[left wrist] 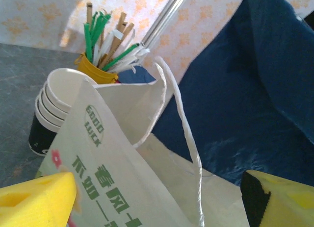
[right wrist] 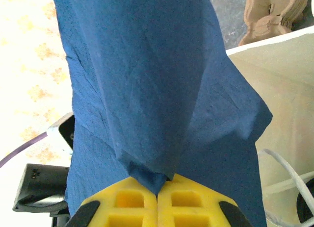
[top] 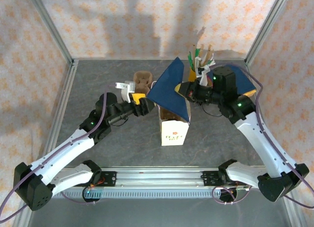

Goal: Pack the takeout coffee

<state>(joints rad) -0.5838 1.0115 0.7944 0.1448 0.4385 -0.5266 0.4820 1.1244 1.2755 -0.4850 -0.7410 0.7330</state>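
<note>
Pinching a blue napkin (right wrist: 147, 89) between closed jaws, the right gripper (right wrist: 157, 195) hangs it over the paper bag (top: 174, 131) just ahead, apparently to drop it in, while the left gripper (left wrist: 157, 202), jaws apart, straddles the bag's rim as if steadying its mouth; the takeout coffee, hidden, is likely inside.

One paper bag (top: 174, 129), one yellow cup (left wrist: 98, 72), one white cup stack (left wrist: 49, 112)
</note>
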